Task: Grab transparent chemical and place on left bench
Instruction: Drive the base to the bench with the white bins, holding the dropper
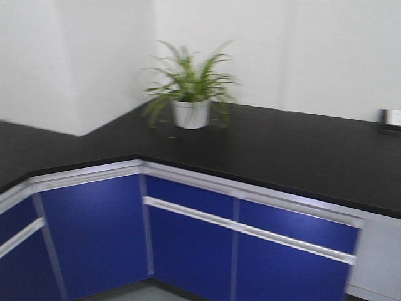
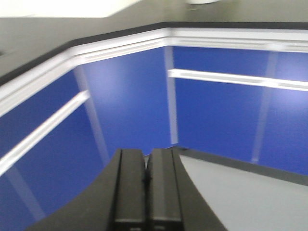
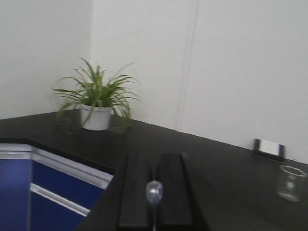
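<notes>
- My left pincer [image 2: 145,156] is clenched on nothing. It hangs low in front of the blue cabinets [image 2: 130,101], above the worktop's height.
- At the inner corner of the worktop [image 1: 282,150] stands a potted plant [image 1: 190,114], with clear glassware near it.
- My right pincer [image 3: 155,156] has its jaws drawn together and grasps nothing. It sits higher, looking across the front edge.
- Towards the right end, near the back edge, the transparent chemical [image 3: 290,183] stands upright on the worktop. It is just beside a wall socket [image 3: 269,147] and well apart from my pincer.
- As I judge it, nothing is done yet. I must release the right pincer, reach, grasp and lift, then carry the glass to the left bench, which I cannot pick out here.
</notes>
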